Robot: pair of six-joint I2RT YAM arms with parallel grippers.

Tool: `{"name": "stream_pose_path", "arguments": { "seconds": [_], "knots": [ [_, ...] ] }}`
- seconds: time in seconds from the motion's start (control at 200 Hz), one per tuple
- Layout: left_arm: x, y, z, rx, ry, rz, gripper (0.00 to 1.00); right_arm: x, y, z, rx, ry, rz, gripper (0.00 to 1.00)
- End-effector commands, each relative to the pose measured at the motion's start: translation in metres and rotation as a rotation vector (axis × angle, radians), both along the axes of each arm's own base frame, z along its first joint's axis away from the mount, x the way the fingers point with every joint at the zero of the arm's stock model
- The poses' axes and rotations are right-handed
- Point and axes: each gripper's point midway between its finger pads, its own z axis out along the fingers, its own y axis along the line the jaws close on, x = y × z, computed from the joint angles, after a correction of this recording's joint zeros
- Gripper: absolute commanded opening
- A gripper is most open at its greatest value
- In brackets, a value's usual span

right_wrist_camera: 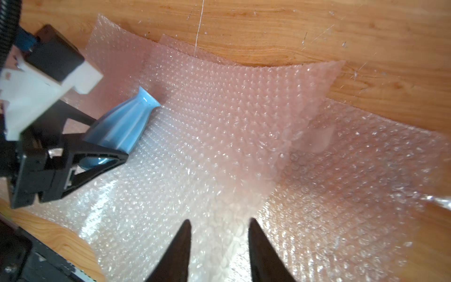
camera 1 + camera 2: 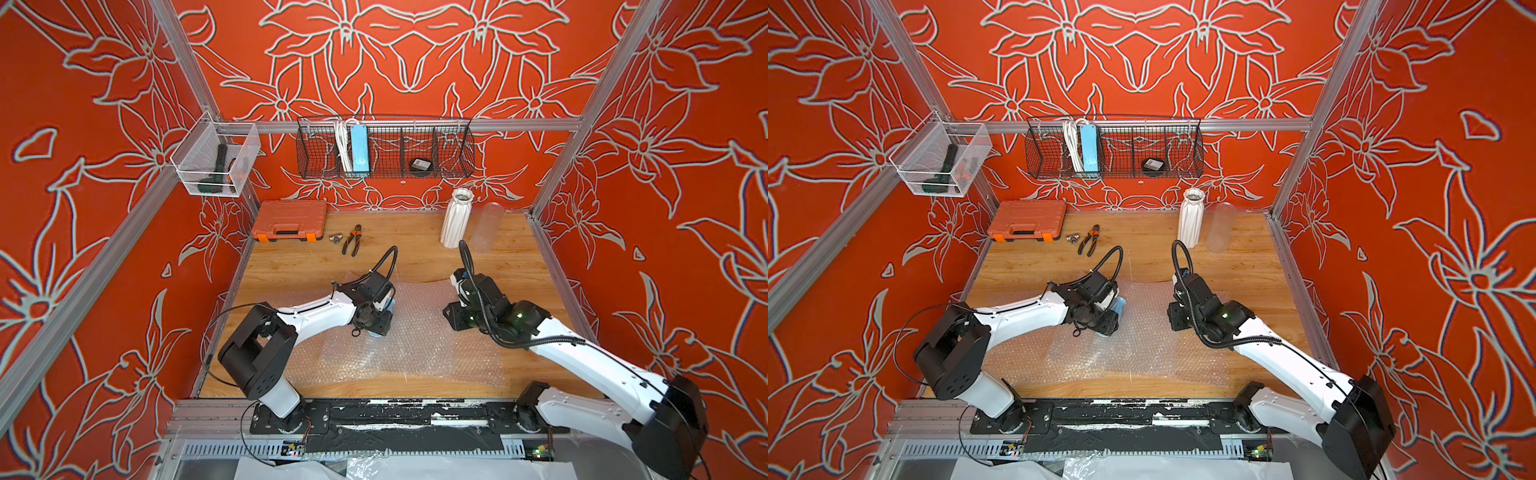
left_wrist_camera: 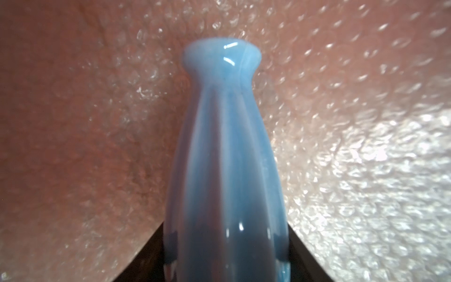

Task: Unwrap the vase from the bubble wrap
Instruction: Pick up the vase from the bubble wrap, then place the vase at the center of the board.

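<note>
The vase is small, glossy and light blue, and it lies on its side on the spread bubble wrap. My left gripper is shut on its body, with one black finger pressed against each side. From above, only slivers of the vase show under the left gripper. My right gripper hangs open over the bubble wrap to the vase's right, with nothing between its fingers. One corner of the sheet is folded up and over.
At the back right stand a white ribbed vase and a clear tube. An orange tool case and pliers lie at the back left. A black wire basket hangs on the back wall.
</note>
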Motion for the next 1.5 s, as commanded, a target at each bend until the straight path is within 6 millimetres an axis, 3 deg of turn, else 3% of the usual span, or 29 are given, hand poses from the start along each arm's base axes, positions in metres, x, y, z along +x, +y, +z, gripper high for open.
{"name": "stream_pose_path", "arguments": {
  "seconds": [0.0,0.23,0.36,0.631,0.851,1.096,1.491],
  "knots": [
    [0.008,-0.001,0.015,-0.031,-0.061,0.017,0.52,-0.001,-0.02,-0.007,-0.063,-0.005,-0.067,0.46],
    [0.017,-0.004,0.042,-0.092,-0.167,0.034,0.52,0.002,-0.046,-0.011,-0.164,-0.016,-0.168,0.56],
    [0.022,-0.006,0.058,-0.133,-0.233,0.033,0.52,0.002,-0.049,-0.01,-0.172,-0.025,-0.175,0.57],
    [0.023,-0.028,0.104,-0.379,-0.497,-0.085,0.52,0.0,-0.01,-0.004,0.047,0.0,-0.048,0.59],
    [0.003,-0.038,0.145,-0.606,-0.777,-0.227,0.52,-0.005,0.024,0.023,0.242,-0.031,0.091,0.59],
    [-0.013,-0.049,0.158,-0.697,-0.856,-0.355,0.52,-0.014,0.062,0.063,0.445,-0.083,0.277,0.62],
    [-0.026,-0.056,0.176,-0.805,-0.909,-0.42,0.53,-0.012,0.092,0.11,0.632,-0.177,0.402,0.7]
  ]
}}
